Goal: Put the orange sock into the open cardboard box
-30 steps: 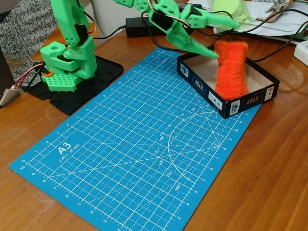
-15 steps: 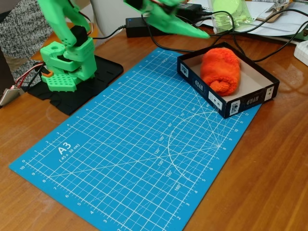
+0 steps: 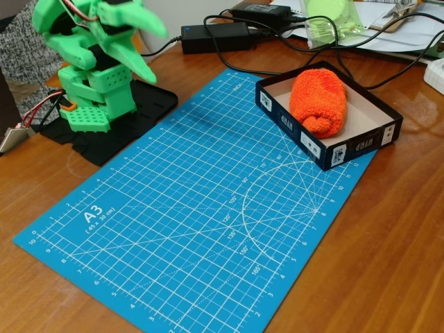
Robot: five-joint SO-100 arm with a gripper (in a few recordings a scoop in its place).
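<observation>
Sock lying in box; my gripper moving empty, fingers apart; risk: sock unrolling over the wall.

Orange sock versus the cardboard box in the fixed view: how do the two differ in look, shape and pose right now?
The orange sock is bright, fuzzy and rolled into a rounded bundle; the open cardboard box is rigid and rectangular, with dark outer walls, white labels and a plain beige inside. The sock is the smaller and lies inside the box, which sits flat, partly on the blue cutting mat. Shared: the green gripper touches neither; it is folded back near its base.
</observation>
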